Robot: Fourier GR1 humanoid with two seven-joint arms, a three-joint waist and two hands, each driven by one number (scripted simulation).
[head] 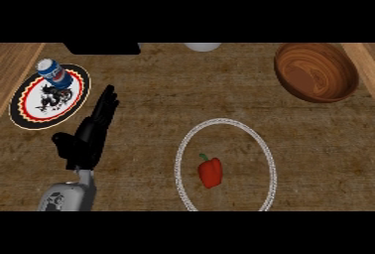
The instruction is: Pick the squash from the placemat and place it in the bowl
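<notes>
A red bell pepper (210, 172), not a squash, lies inside the white-rimmed placemat (183, 149), untouched. The wooden bowl (316, 72) sits well up and right of it. The left hand (89, 134), fingers straight and together, rests left of the placemat; the right hand is out of view. The stem could likely roll the pepper off during a grasp. A soda can (53, 72) stands on a patterned plate (33, 111), farther left on the wooden counter (161, 94).
</notes>
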